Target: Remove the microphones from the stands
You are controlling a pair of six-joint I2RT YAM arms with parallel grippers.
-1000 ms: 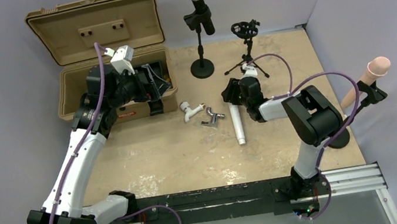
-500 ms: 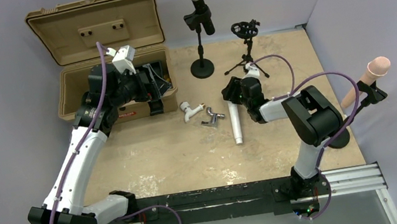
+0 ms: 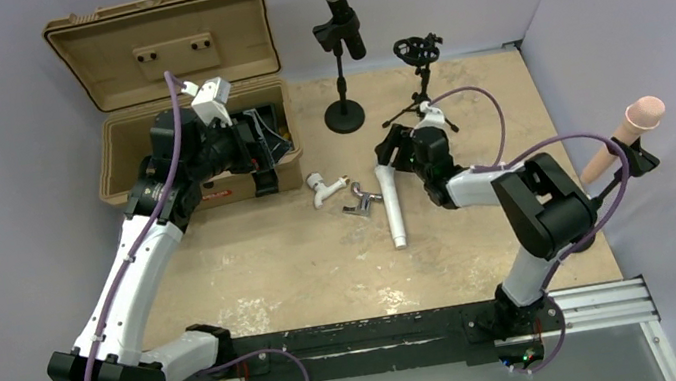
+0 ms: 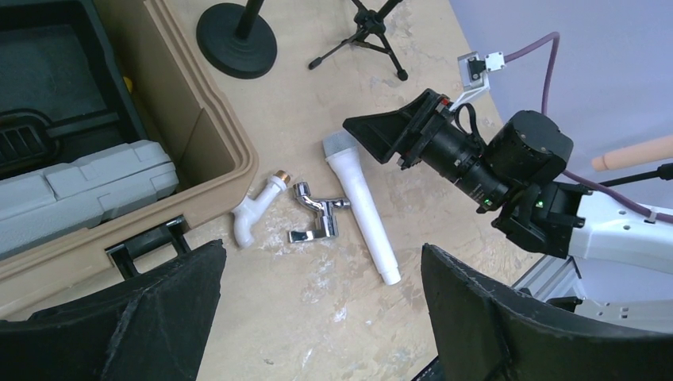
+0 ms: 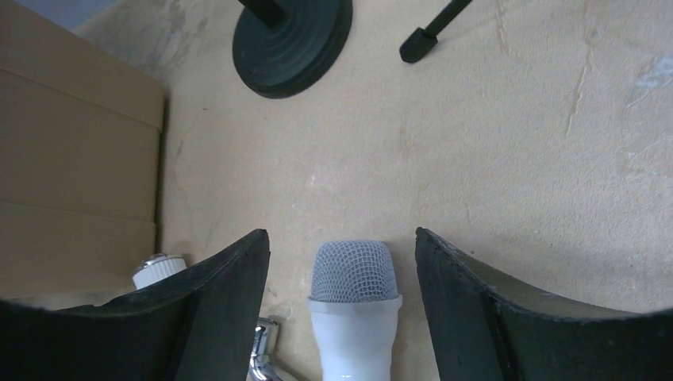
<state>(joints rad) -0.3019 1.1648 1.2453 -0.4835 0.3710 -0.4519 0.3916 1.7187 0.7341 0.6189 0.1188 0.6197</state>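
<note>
White microphone (image 5: 353,313) on the worktop (image 5: 516,159)
It lay between my right end effector's (image 5: 340,242) parted fingers (image 5: 222,290); my left end effector (image 4: 321,252) gaped too.

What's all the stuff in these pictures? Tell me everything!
case: one, tan, lid open, far left
box: one, grey, inside the case
black microphone: one, black, clipped in the round-base stand, far middle
tripod stand: one, black, holder empty, right of it
pink microphone: one, pink, on a clip stand, right edge
white microphone: one, white, lying in the middle
white tap: one, white, left of the white microphone
chrome tap: one, silver, between them
left hand: one, black, open, by the case's front
right hand: one, black, open, around the white microphone's head
</note>
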